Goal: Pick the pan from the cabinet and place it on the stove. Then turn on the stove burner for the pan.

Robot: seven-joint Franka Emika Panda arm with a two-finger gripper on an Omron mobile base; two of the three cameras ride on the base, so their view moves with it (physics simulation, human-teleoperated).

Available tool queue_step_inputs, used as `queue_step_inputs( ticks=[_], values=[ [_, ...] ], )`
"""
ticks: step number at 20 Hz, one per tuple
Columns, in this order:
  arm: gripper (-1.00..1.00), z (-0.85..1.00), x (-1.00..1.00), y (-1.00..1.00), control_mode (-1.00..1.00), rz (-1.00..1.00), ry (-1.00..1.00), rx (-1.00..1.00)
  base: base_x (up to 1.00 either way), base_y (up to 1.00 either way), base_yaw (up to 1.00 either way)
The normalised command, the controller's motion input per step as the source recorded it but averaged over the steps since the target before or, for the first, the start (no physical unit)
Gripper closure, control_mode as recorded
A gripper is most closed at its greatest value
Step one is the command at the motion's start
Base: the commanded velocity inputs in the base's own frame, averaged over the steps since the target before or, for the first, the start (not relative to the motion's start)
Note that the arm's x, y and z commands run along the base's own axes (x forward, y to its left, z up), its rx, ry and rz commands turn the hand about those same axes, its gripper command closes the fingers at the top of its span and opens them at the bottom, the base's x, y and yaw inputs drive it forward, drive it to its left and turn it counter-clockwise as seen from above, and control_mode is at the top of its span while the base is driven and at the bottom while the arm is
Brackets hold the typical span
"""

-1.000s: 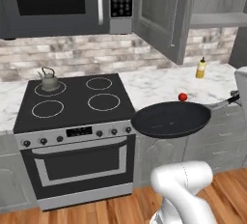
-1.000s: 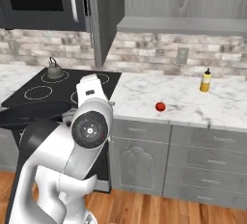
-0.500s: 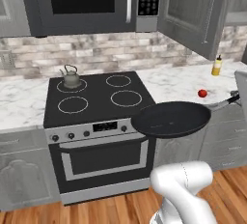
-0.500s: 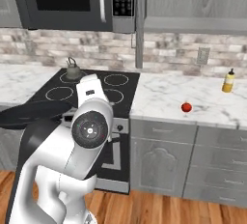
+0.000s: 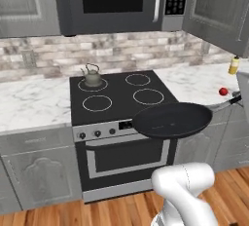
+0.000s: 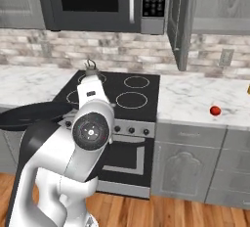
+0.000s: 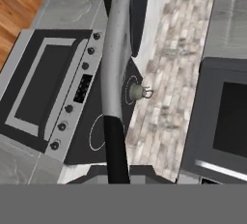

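From the left base view, the pan (image 5: 172, 120) hangs level in the air just off the front right corner of the stove (image 5: 116, 98), its rim overlapping the knob strip from this angle, its thin handle running right toward my wrist at the frame edge. The kettle (image 5: 91, 76) sits on the back left ring, the other three rings look bare, and a red ball (image 5: 223, 91) lies on the desk (image 5: 34, 104) to the right. The risk I judge from here: I hold the pan far out on its handle, so it could tip or twist in my grip as I swing it in, or clip the stove edge if I come in low. From the right base view, the pan (image 6: 34, 115) shows at the left, beside my arm, which folds up from the base with the big elbow joint facing the camera and the forearm reaching forward; the cabinet (image 6: 181, 20) door stands open above the desk. From the hand view, my jaws (image 7: 116, 170) are narrow, clamped on the pan's handle, which runs straight up the picture away from me; the view is rolled on its side, so my hand is turned, with the stove knobs (image 7: 72, 103) to the left and the kettle beyond the handle
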Motion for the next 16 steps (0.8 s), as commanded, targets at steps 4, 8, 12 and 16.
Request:
queue_step_inputs(
  ticks=[4, 8, 12, 16],
  values=[
    [1.00, 0.00, 0.00, 0.00, 1.00, 0.00, 0.00, 0.00, 0.03, 0.56, -0.04],
    [1.00, 0.00, 0.00, 0.00, 1.00, 0.00, 0.00, 0.00, 0.13, 0.46, -0.05],
    [1.00, 0.00, 0.00, 0.00, 1.00, 0.00, 0.00, 0.00, 0.20, 0.52, -0.06],
    [1.00, 0.00, 0.00, 0.00, 1.00, 0.00, 0.00, 0.00, 0.25, 0.61, -0.06]
  ],
)
